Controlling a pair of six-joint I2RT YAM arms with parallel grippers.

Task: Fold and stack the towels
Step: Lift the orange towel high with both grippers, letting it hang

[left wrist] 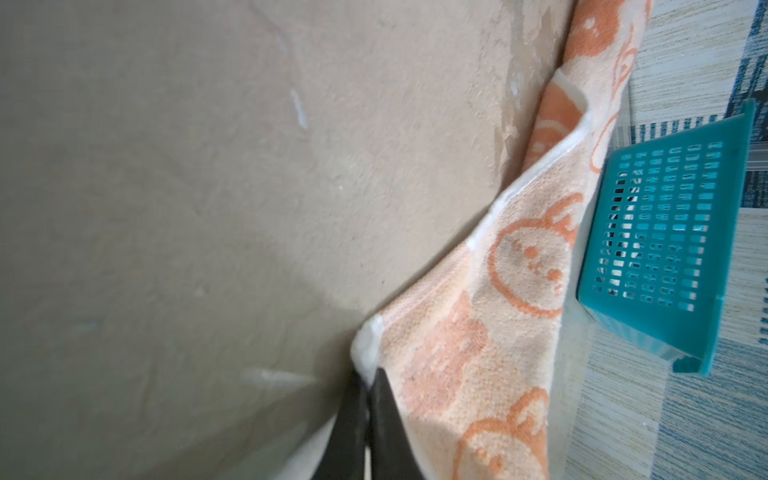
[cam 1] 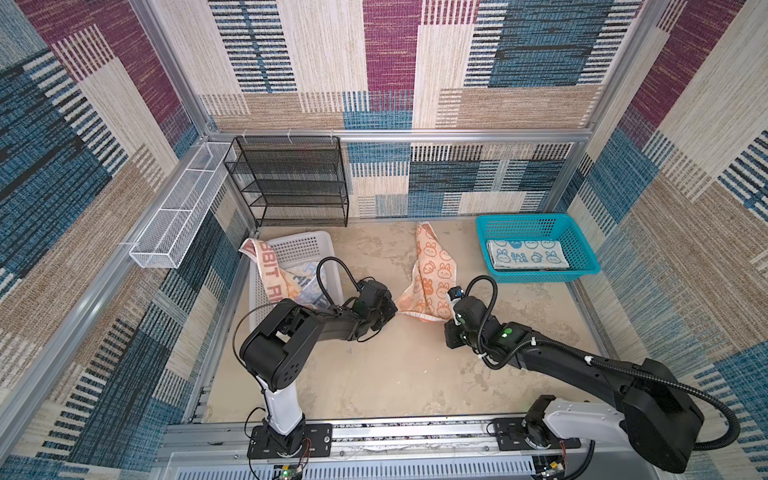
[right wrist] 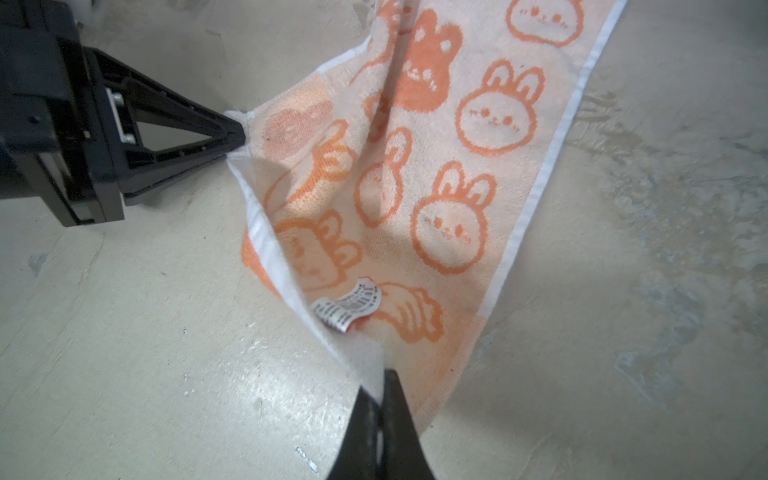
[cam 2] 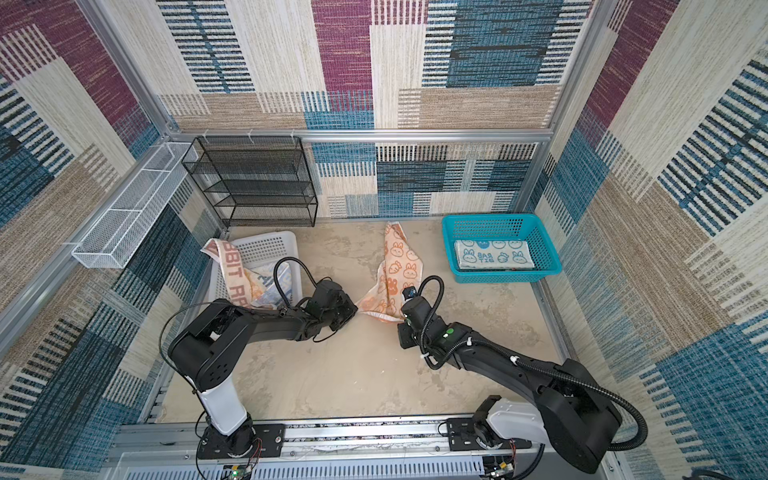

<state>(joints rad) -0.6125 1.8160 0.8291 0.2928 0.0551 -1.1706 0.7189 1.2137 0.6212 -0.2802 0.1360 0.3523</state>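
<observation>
The orange rabbit towel (cam 1: 432, 270) lies crumpled and partly lifted on the table's middle, in both top views. My left gripper (left wrist: 368, 376) is shut on its white-hemmed near left corner, and the right wrist view shows that gripper (right wrist: 243, 134) pinching the hem. My right gripper (right wrist: 381, 376) is shut on the near right corner, by the care label (right wrist: 347, 307). The blue rabbit towel (cam 1: 527, 254) lies folded in the teal basket (cam 1: 536, 218). The lettered towel (cam 1: 270, 270) hangs over the white basket's (cam 1: 303, 245) edge.
A black mesh shelf (cam 1: 291, 183) stands at the back left against the wall. A white wire tray (cam 1: 178, 208) is fixed to the left frame. Patterned walls close in three sides, and the arm bases' rail (cam 1: 374, 432) runs along the front.
</observation>
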